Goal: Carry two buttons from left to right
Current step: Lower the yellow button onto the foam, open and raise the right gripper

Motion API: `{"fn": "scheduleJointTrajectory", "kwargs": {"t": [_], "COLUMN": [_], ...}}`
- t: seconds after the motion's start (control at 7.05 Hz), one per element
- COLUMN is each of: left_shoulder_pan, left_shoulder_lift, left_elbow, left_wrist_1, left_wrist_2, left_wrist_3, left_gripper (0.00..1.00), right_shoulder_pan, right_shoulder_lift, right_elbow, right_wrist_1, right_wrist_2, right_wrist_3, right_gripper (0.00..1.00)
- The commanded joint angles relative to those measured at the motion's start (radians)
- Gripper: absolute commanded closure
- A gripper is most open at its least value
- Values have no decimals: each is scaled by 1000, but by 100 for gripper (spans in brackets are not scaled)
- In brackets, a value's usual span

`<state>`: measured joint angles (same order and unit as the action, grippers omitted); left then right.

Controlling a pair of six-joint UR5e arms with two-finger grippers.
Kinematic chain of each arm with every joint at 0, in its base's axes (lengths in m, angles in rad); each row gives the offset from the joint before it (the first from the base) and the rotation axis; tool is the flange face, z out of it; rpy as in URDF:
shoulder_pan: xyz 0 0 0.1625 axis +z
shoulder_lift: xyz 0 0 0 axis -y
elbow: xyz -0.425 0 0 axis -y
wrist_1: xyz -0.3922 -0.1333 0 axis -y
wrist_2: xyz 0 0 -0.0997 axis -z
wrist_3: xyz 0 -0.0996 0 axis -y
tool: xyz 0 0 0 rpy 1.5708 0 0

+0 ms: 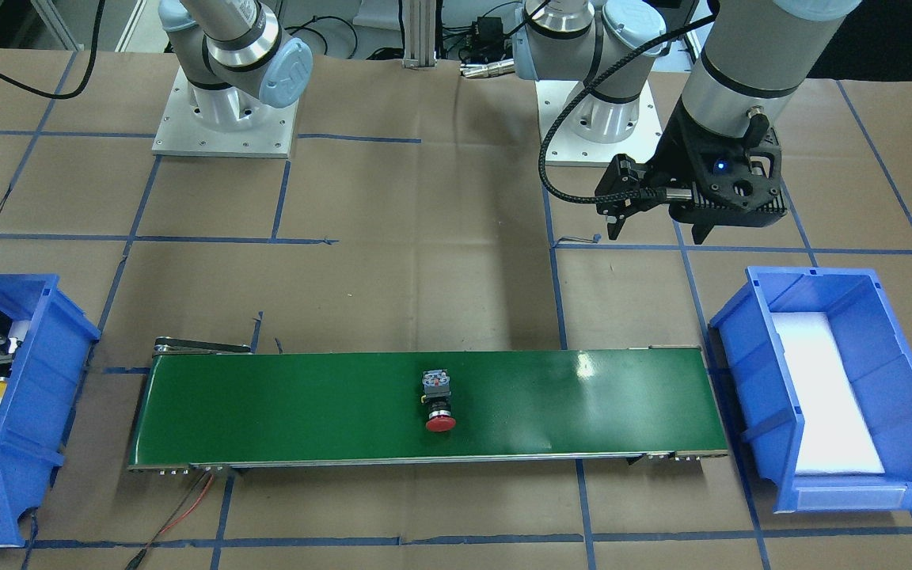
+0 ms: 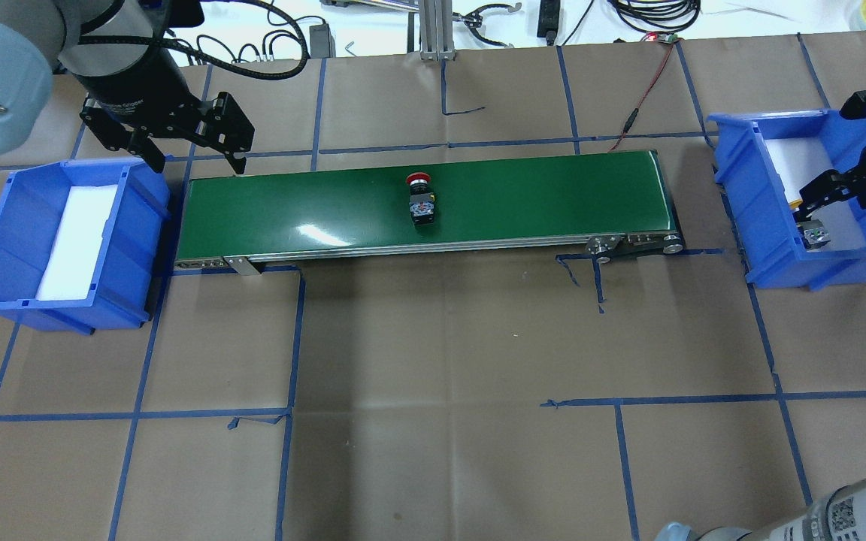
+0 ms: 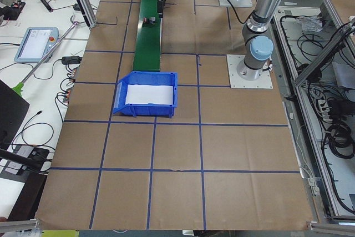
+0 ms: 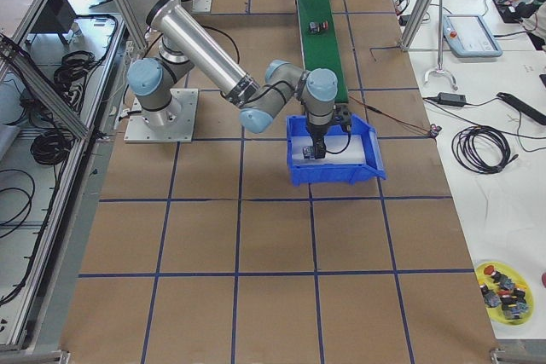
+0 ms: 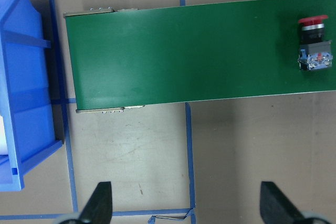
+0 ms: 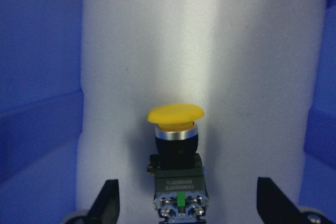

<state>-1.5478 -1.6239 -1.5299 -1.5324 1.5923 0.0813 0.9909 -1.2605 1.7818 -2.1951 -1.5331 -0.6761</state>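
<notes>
two robot arms at a brown paper-covered bench (image 2: 433,361) marked with blue tape lines.

the right hand (image 6: 186,196) is lowered into the right blue bin (image 2: 743,197), wrist pointing straight down. its two fingers (image 6: 107,199) are spread wide and grasp nothing. the yellow button (image 6: 176,145) lies on its side on the white foam (image 6: 236,51) between them, with a clear gap to each finger. its yellow cap points away from the wrist and its black body points back toward it. the blue bin walls rise on both sides of this hand.

the left hand (image 5: 186,205) is also released, its fingers wide apart and empty. it hangs in the air with the wrist pointing down, above the bench by the end of the green belt (image 5: 184,51). from its own camera that belt end sits just ahead of the fingers. the left blue bin (image 5: 23,103), also lined with white foam, is close by on one side. i cannot tell from the pictures which side of the belt the hand hangs over.

the red button (image 2: 421,199) lies on its side around the middle of the belt, well apart from both hands, touched by nothing. its red cap points across the belt, away from the robot.
</notes>
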Motion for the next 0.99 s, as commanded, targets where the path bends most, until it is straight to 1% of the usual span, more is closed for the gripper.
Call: {"fn": "scheduleJointTrajectory", "kwargs": {"t": [0.0, 0.14, 0.28, 0.43, 0.57, 0.71, 0.85], "left_shoulder_pan": [-2, -2, 0, 0, 0, 0, 0], "left_shoulder_lift": [2, 4, 4, 4, 6, 4, 6], "left_elbow": [0, 1, 1, -1, 0, -1, -1], "left_wrist_1": [0, 0, 0, 0, 0, 0, 0], "left_wrist_2": [0, 0, 0, 0, 0, 0, 0], "left_wrist_3": [-1, 0, 0, 0, 0, -1, 0], "left_gripper": [1, 1, 1, 1, 1, 1, 1], "right_shoulder_pan": [5, 27, 93, 174, 269, 349, 429], "right_shoulder_lift": [-80, -109, -128, -137, -158, -168, -160], "right_elbow": [-42, -106, -187, -268, -313, -317, -311], "right_wrist_1": [52, 145, 241, 338, 424, 473, 468], "right_wrist_2": [1, 2, 1, -1, -2, -2, 1], "right_wrist_3": [21, 45, 123, 238, 382, 523, 571], "right_gripper": [0, 0, 0, 0, 0, 0, 0]}}
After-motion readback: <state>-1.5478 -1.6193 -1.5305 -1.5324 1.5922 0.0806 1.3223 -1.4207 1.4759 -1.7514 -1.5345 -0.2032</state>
